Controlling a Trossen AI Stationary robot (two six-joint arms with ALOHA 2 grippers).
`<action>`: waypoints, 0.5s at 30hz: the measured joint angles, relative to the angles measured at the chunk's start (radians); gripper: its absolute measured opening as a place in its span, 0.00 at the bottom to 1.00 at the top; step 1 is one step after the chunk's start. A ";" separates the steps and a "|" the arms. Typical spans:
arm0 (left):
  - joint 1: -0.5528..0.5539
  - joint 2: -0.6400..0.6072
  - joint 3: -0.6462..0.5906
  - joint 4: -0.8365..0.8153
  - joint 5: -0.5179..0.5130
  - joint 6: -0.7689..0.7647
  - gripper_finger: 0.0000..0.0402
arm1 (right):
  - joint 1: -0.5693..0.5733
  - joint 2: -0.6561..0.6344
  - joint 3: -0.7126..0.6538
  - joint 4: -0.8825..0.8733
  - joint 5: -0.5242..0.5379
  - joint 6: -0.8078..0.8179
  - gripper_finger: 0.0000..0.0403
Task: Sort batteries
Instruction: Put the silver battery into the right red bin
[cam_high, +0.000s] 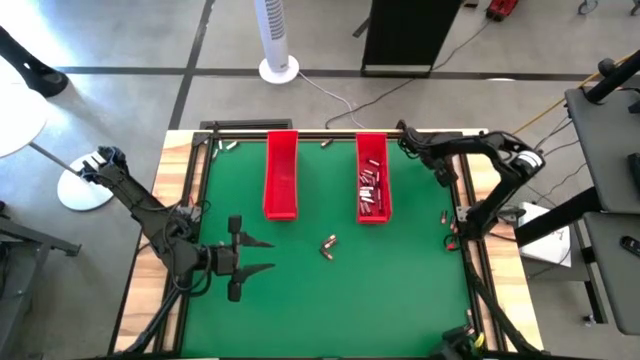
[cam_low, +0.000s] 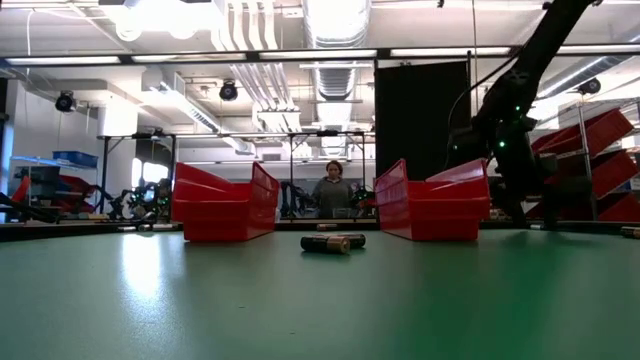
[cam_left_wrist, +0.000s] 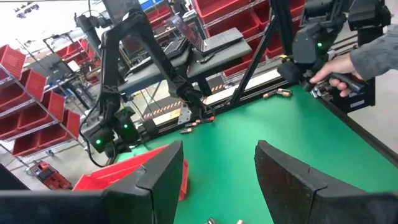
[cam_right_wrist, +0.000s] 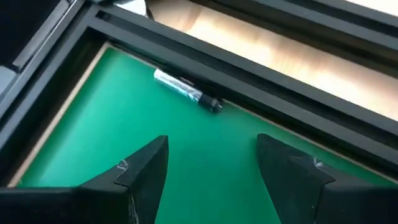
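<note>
- A green counter edged by a black frame is seen in a workshop; two red trays stand at its far side.
- Batteries are piled in the right tray; two loose batteries lie mid-counter.
- The right hand, spread and empty, hovers over a lone battery lying against the frame at the far right corner.
- The left hand, spread and empty, waits near the left edge.
- A slip is likely: the frame may block one finger, so the battery could be rolled away.
</note>
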 joint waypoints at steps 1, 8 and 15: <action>0.000 0.000 -0.002 0.000 0.000 0.002 0.45 | -0.010 0.002 0.000 0.005 0.000 0.000 0.58; 0.000 0.000 -0.007 -0.021 -0.002 0.010 0.45 | -0.088 -0.004 0.002 -0.004 0.005 0.010 0.58; 0.001 0.000 -0.019 -0.024 -0.085 0.013 0.45 | -0.100 0.005 0.003 0.018 0.003 0.132 0.58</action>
